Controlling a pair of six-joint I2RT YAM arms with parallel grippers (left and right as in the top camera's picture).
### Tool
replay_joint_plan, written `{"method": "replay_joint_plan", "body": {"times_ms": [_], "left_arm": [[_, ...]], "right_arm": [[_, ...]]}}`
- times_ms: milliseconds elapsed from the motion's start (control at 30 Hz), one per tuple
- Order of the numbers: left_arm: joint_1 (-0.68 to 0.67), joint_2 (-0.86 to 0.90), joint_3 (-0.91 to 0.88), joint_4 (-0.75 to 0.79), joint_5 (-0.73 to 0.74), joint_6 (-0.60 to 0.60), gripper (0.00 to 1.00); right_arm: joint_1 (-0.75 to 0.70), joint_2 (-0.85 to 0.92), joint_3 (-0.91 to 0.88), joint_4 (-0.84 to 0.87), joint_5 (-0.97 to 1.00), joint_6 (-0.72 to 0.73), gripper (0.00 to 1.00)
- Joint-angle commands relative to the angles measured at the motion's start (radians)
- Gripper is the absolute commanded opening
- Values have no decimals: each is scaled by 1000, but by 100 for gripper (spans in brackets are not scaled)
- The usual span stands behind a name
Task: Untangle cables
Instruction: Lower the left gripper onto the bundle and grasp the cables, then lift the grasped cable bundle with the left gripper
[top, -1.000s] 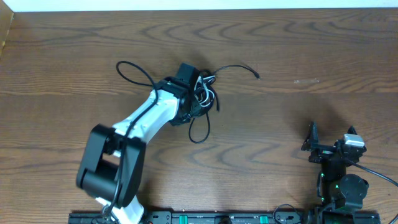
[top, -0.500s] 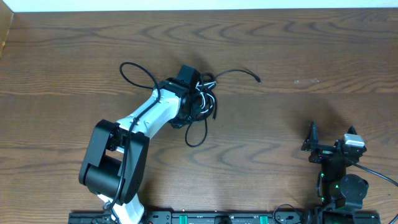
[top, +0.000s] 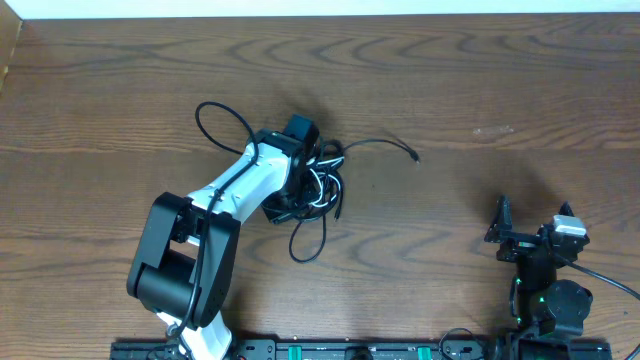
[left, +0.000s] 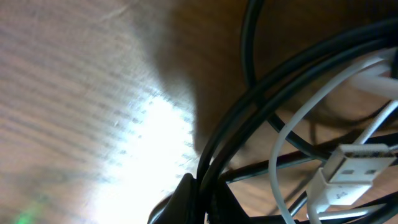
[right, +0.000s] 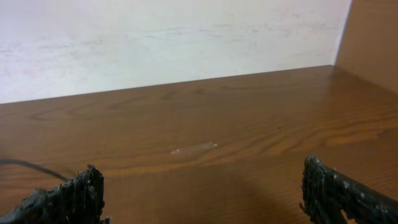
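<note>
- My left gripper (top: 308, 188) is down on the bunch of cables (top: 324, 180), a little left of the middle of the desk (top: 480, 80).
- In the left wrist view the gripper (left: 198, 200) has its jaws pressed together on a pair of black strands (left: 219, 140), which rise from the pinch and curve off to the upper right.
- The white cable (left: 283, 146) loops through the black ones just right of the pinch. Its white USB plug (left: 348, 169) lies at the lower right of that view, over a crossing black strand.
- From overhead the bunch is tight, with bits of white showing among the black right against the gripper.
- One black loop (top: 308, 240) hangs out of the bunch towards my side and lies flat on the wood.
- One black tail (top: 385, 143) runs out to the right and ends in a small plug (top: 415, 157), well apart from the bunch.
- I cannot tell from the wrist view whether the white cable is caught in the pinch; it looks to pass just beside it.
- My right gripper (top: 532, 228) sits at the near right of the desk, well away from the cables.
- In the right wrist view its two fingers (right: 68, 196) are spread wide, with only bare wood between them.
</note>
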Motion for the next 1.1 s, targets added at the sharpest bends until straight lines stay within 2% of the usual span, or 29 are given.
{"method": "replay_joint_plan", "body": {"times_ms": [0, 133, 300, 400, 833, 1067], "left_arm": [[0, -7, 16, -24, 6, 19, 8], [0, -19, 16, -60, 22, 30, 8], [1, -95, 16, -64, 120, 153, 8], [1, -190, 16, -64, 160, 197, 8], [1, -734, 16, -64, 158, 319, 8], [1, -872, 16, -98, 98, 329, 8]], "right_arm": [[7, -6, -2, -3, 5, -12, 99], [7, -6, -2, -3, 4, -12, 99], [7, -6, -2, -3, 5, -12, 99], [7, -6, -2, -3, 5, -12, 99], [7, -6, -2, -3, 5, -12, 99], [7, -6, -2, -3, 5, -12, 99]]}}
